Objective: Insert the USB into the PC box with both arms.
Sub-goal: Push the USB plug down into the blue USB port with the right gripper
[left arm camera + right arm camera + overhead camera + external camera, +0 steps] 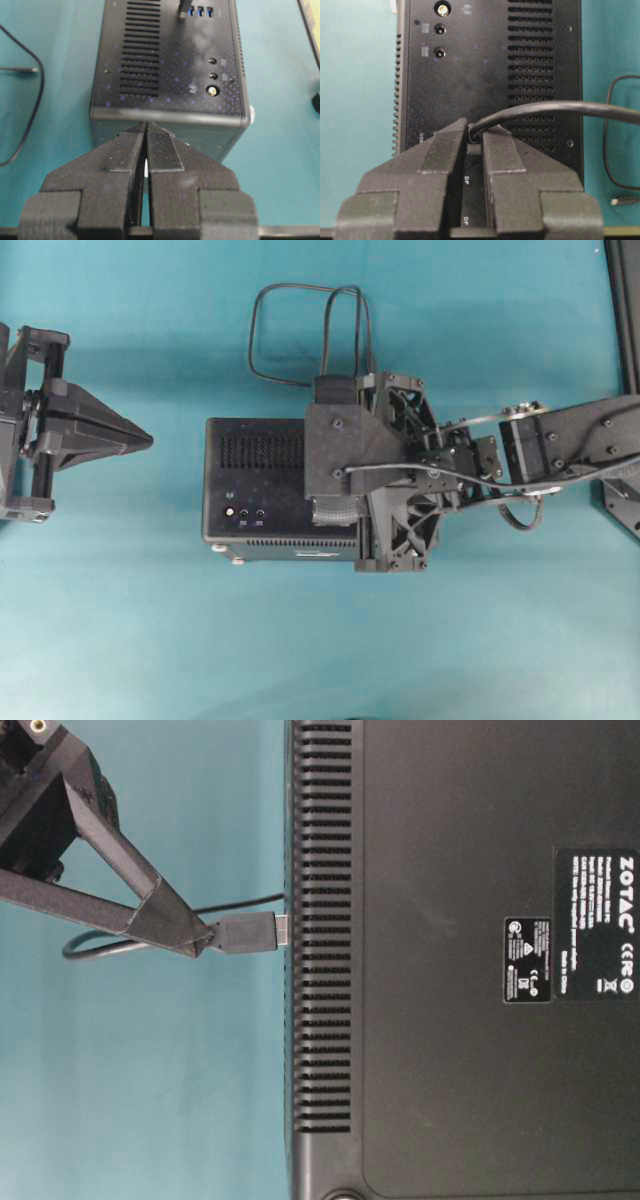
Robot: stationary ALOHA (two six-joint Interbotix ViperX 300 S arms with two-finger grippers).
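The black PC box (255, 490) lies mid-table, port face up. My right gripper (474, 134) hangs over it, shut on the USB plug (474, 141). Seen from table level, the right gripper (205, 935) holds the plug (245, 933) with its metal tip (283, 930) against the PC box (450, 960); how deep it sits I cannot tell. From the left wrist the plug (182, 9) stands beside the blue ports (200, 11). The cable loop (300, 335) lies behind the box. My left gripper (148, 440) is shut and empty, left of the box, tips (146, 126) just short of it.
Teal cloth covers the table (320, 640). The cable's free end (625, 201) rests on the cloth beside the box. A black frame post (625, 300) stands at the right edge. The right arm (560, 445) reaches in from the right.
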